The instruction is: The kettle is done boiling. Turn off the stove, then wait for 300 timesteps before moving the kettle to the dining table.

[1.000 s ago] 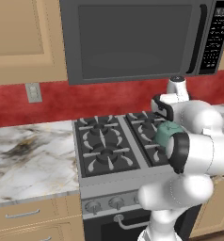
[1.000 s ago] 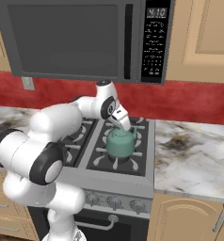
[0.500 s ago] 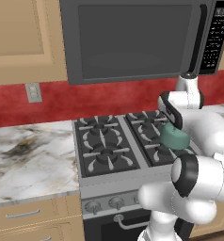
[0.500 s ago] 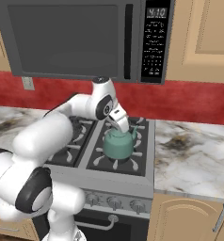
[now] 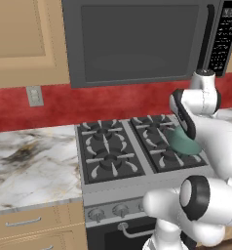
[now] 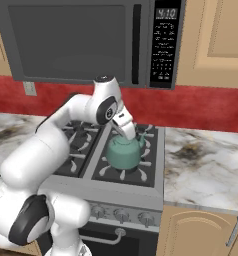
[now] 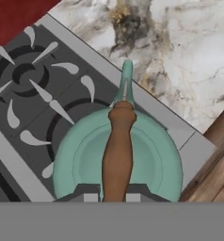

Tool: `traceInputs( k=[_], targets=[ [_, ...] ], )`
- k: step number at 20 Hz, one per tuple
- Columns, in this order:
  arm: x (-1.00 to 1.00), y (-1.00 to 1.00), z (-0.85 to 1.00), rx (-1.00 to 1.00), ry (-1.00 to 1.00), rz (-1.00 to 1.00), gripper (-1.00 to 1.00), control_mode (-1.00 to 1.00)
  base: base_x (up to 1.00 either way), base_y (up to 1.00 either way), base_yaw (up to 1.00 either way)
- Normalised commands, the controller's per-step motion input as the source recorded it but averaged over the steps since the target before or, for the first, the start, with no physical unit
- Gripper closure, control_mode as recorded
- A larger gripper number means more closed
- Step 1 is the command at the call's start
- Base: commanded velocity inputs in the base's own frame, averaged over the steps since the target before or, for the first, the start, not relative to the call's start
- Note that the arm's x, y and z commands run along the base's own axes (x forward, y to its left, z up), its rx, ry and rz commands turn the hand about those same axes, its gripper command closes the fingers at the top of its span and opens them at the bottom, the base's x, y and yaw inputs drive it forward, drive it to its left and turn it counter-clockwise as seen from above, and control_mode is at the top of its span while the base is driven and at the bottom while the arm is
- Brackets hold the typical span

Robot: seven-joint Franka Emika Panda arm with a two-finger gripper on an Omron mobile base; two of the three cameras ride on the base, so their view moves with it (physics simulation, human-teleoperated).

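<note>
From the left base view, the white arm rises at the lower right and folds over the stainless steel gas stove (image 5: 132,151) with its black cast-iron grates; the small squat teal-green kettle (image 5: 182,142) peeks out from behind the forearm, over the front right burner; compared with a second ago the elbow has dropped lower, and the kettle seems to sit a little higher against the grates, though the arm hides its base; a marble tabletop (image 5: 30,161) lies to the left of the stove. From the right base view, the claw (image 6: 128,134) comes down at a slant onto the top of the kettle (image 6: 123,152), which is over the front right burner beside the right marble tabletop (image 6: 206,165); the elbow has sunk to the lower left over the last second while the kettle has barely shifted in the frame; whether its base is clear of the grate I cannot tell. From the hand view, the brownish handle (image 7: 117,155) runs straight up from between the dark fingertips (image 7: 90,194), which are pressed together on it; the claw (image 7: 109,196) is pinching the handle; the spout (image 7: 126,81) points toward the marble. In my judgement the grip is made and the carry to the dining table is beginning.
</note>
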Motion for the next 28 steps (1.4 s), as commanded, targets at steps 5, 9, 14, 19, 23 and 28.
traceInputs(
  k=[5, 9, 14, 19, 23, 28],
  targets=[
    [-0.32, 0.0, 0.33, 0.01, 0.0, -0.02, 1.0, -1.0, 0.0, 0.0, 0.0],
    [-0.07, 0.0, 0.13, 0.0, 0.0, -0.01, 1.0, -1.0, 0.0, 0.0, 0.0],
    [0.0, 0.0, 0.0, 0.0, 0.01, 0.0, 1.0, -1.0, 0.0, 0.0, 0.0],
    [-0.01, 0.0, 0.0, 0.0, 0.0, 0.0, 1.0, 1.0, -0.14, 0.0, -0.02],
    [0.0, 0.0, 0.0, 0.0, 0.0, 0.0, 1.0, 1.0, -0.57, -0.01, -0.17],
    [0.0, 0.0, 0.0, 0.0, 0.0, 0.0, 1.0, 1.0, -0.37, 0.0, -0.34]
  ],
)
